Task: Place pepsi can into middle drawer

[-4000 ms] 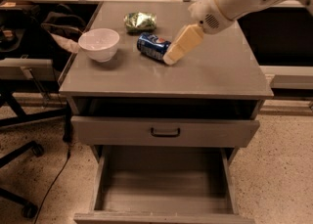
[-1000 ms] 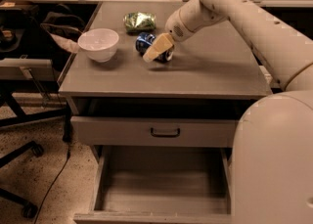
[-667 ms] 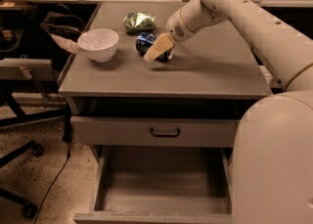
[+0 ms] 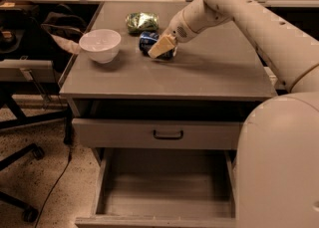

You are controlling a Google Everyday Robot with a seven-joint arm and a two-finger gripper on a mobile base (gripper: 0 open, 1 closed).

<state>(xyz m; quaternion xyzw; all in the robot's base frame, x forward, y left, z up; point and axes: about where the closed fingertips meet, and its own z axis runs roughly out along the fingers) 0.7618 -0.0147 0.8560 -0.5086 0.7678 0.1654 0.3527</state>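
Observation:
The pepsi can [image 4: 147, 40] lies on its side on the cabinet top [image 4: 209, 72], just in front of the green snack bag. My gripper [image 4: 162, 48] is down at the can's right end and covers part of it. The can still rests on the top. The middle drawer [image 4: 164, 192] is pulled open at the bottom of the view, with a bare grey floor and low side walls, well below and in front of the can.
A white bowl [image 4: 100, 44] stands at the left of the top. A shiny green snack bag [image 4: 141, 22] lies behind the can. A grey drawer front with a dark handle [image 4: 168, 134] sits above the open drawer. My arm [image 4: 279, 122] fills the right side. Chair legs [image 4: 20, 162] stand at the left.
Since four seconds ago my gripper has moved left and down onto the can. Over the last second its fingers have begun closing on the can.

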